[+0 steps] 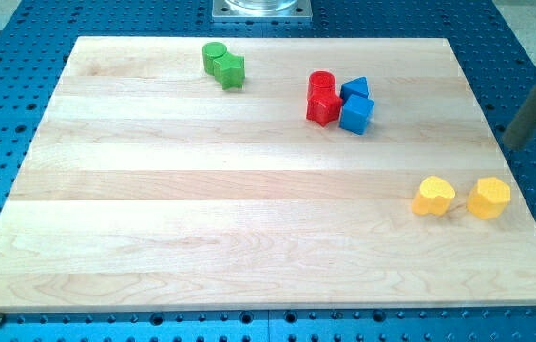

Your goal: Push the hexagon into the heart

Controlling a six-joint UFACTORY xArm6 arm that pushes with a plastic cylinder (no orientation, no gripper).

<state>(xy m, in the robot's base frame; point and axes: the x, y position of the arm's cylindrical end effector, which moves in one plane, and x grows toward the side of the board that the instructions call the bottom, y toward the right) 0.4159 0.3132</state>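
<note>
A yellow hexagon block (488, 198) lies near the board's right edge. A yellow heart block (433, 196) lies just to its left, a small gap between them. My rod comes down from the view's top right, and my tip (514, 145) is above and slightly right of the hexagon, apart from it, over the board's right edge.
A green cylinder (214, 56) and a green star-like block (233, 71) touch at the top left. A red cylinder (321, 84), a red star-like block (323, 107), a blue triangle (354, 88) and a blue cube (356, 114) cluster at top centre-right. The wooden board (201, 209) sits on a blue perforated table.
</note>
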